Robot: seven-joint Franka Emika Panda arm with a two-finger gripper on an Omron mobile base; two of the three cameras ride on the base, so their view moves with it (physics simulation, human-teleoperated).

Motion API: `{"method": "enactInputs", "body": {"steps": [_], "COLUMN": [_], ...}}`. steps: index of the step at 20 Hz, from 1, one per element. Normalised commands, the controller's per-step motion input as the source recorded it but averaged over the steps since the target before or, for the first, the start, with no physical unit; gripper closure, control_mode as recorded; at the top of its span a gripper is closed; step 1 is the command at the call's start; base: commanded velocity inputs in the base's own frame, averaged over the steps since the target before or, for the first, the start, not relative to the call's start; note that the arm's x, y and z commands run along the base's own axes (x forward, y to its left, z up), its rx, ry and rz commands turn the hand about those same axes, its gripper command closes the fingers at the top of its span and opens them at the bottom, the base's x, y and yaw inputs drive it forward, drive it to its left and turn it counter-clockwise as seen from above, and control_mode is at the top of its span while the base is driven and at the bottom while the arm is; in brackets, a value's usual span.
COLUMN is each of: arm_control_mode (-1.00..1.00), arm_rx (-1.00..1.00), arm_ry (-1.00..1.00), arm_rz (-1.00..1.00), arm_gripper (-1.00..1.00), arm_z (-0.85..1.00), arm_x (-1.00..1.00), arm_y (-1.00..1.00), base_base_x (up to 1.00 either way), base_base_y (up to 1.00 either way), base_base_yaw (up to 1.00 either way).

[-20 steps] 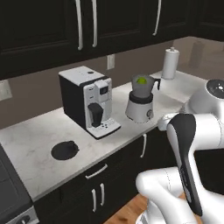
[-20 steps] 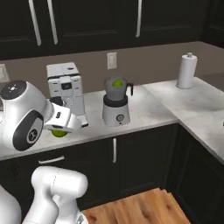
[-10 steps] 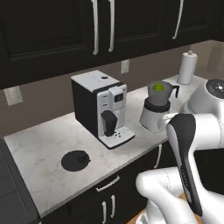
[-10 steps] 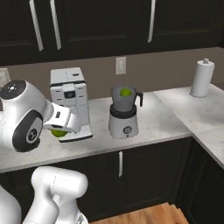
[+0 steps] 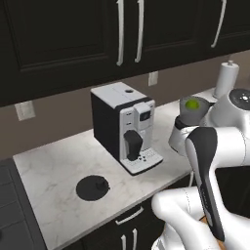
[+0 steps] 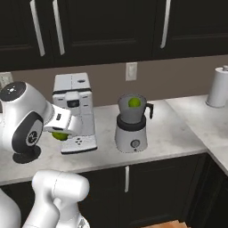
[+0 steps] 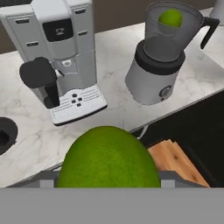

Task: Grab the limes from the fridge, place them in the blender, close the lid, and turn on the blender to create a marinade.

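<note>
The claw (image 6: 59, 135) is clamped on a lime (image 7: 108, 158), roundish with no clear long axis. Ahead and to its right stands the blender (image 7: 164, 61), upright, handle pointing right, a second lime (image 7: 170, 18) inside. The lid (image 5: 93, 187) lies flat to its left.

Quick count: two limes, one (image 7: 170, 17) sitting inside the jar and one (image 7: 108, 157) right up at the camera on the hand. One blender (image 6: 132, 123), one black lid (image 5: 93, 188) lying flat on the table (image 5: 49, 166), one coffee machine (image 5: 126, 127), one paper towel roll (image 6: 218, 87), two wall outlets (image 6: 130, 71).
</note>
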Motion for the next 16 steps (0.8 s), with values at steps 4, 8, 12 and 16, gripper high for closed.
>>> {"method": "enactInputs", "body": {"steps": [4,8,12,16], "arm_control_mode": [1.0,1.0,1.0,1.0], "arm_rx": [0.0,0.0,0.0,0.0], "arm_ry": [0.0,0.0,0.0,0.0], "arm_rz": [0.0,0.0,0.0,0.0], "arm_gripper": [1.0,1.0,1.0,1.0], "arm_z": [0.0,0.0,0.0,0.0], "arm_x": [0.0,0.0,0.0,0.0], "arm_y": [0.0,0.0,0.0,0.0], "base_base_x": [0.53,0.44,0.39,0.33], "base_base_y": [-0.26,-0.37,-0.46,-0.54], "base_base_yaw": [0.23,0.28,0.32,0.34]}}
